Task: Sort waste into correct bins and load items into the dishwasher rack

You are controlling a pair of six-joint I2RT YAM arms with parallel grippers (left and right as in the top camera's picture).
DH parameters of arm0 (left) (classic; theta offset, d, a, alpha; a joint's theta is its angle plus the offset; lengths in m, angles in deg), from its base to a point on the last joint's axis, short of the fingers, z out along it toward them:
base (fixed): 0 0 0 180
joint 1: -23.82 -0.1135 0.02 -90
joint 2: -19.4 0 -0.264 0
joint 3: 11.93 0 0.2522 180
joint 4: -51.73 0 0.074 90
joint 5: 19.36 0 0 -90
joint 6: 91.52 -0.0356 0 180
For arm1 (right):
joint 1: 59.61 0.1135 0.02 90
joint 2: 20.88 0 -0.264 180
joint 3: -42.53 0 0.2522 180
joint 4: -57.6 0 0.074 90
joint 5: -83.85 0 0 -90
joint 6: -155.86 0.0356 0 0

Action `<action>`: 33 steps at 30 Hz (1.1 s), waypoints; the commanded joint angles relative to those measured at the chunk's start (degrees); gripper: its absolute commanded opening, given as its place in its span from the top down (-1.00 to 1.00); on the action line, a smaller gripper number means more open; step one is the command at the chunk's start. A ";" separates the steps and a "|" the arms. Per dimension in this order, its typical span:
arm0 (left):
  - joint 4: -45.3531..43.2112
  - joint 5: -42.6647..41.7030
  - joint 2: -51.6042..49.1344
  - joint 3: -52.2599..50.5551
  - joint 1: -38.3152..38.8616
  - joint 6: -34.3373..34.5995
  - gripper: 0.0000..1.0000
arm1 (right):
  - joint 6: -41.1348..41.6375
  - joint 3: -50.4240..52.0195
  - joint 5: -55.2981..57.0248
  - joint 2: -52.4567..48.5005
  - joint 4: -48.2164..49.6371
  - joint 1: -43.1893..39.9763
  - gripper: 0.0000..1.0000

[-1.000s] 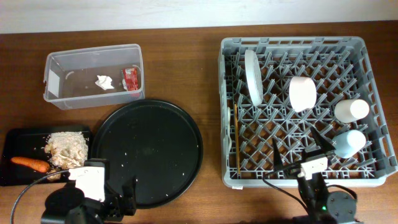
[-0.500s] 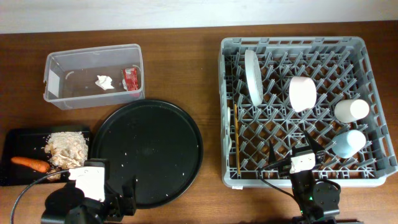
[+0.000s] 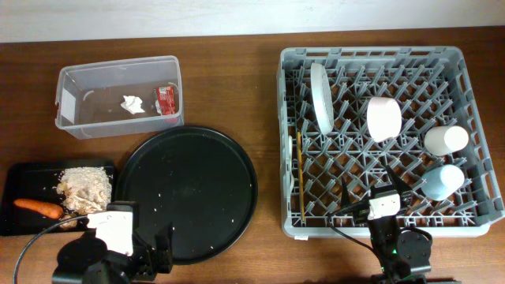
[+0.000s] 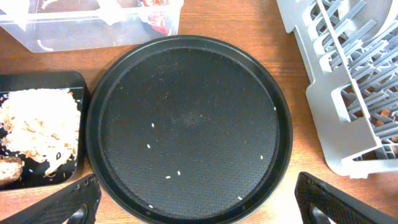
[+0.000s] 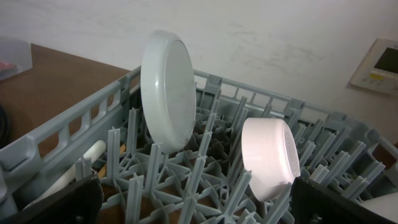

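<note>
Wrap-up step, I reckon. Left gripper (image 4: pixel 199 202) and right gripper (image 5: pixel 198 208) both splayed, empty. Plate (image 5: pixel 166 90), bowl (image 5: pixel 270 158) racked just ahead of right gripper. Next: lift it clear of rack (image 5: pixel 18 158) pegs, park.

The dishwasher rack (image 3: pixel 371 54) is moulded in grey, in a grid pattern. The plate (image 3: pixel 319 99) is seen as white, the bowl (image 3: pixel 384 118) pale pink, one cup (image 3: pixel 443 181) light blue. The round black tray (image 3: pixel 189 193) is flecked with white.
</note>
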 commanded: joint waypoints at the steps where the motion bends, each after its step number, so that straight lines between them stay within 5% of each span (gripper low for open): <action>1: -0.17 0.59 0.13 0.00 -0.31 0.50 -0.98 | 0.07 0.26 0.92 0.48 -0.42 -0.28 -0.97; 14: -4.83 2.16 2.45 -1.22 -2.12 0.44 -0.98 | 0.07 0.26 0.92 0.48 -0.42 -0.28 -0.97; 26: -44.98 2.14 25.55 -38.69 -5.31 -3.34 -0.98 | 0.04 0.26 0.92 0.48 -0.42 -0.28 -0.97; 33: -70.36 3.65 25.49 -53.02 -5.31 -3.63 -0.98 | 0.04 0.26 0.92 0.48 -0.42 -0.28 -0.97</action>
